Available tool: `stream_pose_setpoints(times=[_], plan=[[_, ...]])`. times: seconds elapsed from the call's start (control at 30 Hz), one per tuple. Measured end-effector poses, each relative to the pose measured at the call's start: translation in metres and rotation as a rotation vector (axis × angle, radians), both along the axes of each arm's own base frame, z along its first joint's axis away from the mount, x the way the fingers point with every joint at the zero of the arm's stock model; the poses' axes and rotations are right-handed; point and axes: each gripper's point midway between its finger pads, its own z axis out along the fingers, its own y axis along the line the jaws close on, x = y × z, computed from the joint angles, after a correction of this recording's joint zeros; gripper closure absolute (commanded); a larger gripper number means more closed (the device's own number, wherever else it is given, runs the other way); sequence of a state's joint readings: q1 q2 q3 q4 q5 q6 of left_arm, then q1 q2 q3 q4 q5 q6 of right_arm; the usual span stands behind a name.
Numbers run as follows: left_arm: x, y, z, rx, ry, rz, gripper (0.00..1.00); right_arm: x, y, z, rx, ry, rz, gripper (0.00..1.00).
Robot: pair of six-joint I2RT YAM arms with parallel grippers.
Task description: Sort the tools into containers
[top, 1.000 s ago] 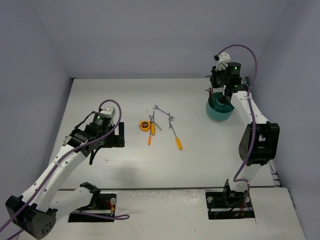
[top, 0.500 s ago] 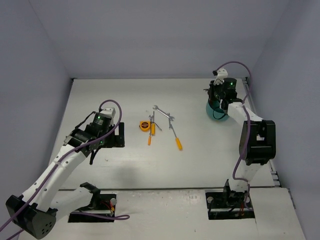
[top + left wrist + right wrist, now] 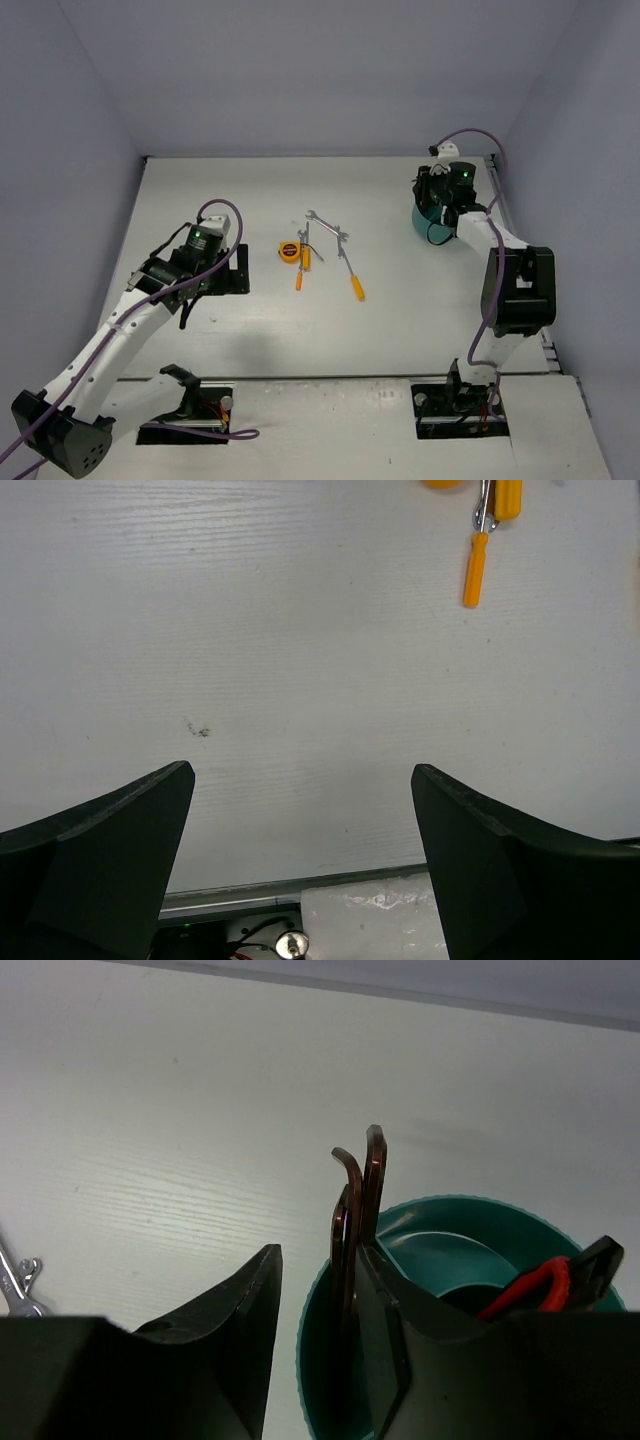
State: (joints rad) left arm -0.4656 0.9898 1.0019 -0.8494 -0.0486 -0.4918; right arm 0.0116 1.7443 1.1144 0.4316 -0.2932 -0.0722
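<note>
Hex keys (image 3: 358,1210) stand in the teal cup (image 3: 440,1245) between the right gripper's (image 3: 320,1260) partly parted jaws, against one finger. The left gripper (image 3: 302,772) hangs wide open, empty.

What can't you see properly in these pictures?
- Top view: the inside of the cup, covered by the right arm.
- Right wrist view: the lower ends of the bent keys and red tool, behind the fingers.
- Left wrist view: the tape measure, cut off by the top edge.
</note>
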Motion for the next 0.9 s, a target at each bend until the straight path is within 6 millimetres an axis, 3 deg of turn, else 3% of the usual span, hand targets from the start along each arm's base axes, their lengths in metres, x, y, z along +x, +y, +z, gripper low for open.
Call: stream_pose_setpoints(times=[0.3,0.43,0.63,0.9], plan=[[-0.001,0.000,0.005,-0.021,-0.019,0.012,0.12,-0.021,0.006,0.046,0.055,-0.041,-0.035,0.60],[-0.001,-0.001,0.005,-0.024,-0.014,0.015,0.12,-0.041,0.040,0.047,0.072,0.027,-0.032,0.55],[0.002,-0.004,0.001,-0.020,0.011,0.019,0.12,-0.098,0.111,0.001,0.084,0.277,0.030,0.55],[0.006,-0.009,-0.006,-0.017,0.051,0.016,0.12,-0.161,0.156,-0.073,-0.003,0.577,0.080,0.55]])
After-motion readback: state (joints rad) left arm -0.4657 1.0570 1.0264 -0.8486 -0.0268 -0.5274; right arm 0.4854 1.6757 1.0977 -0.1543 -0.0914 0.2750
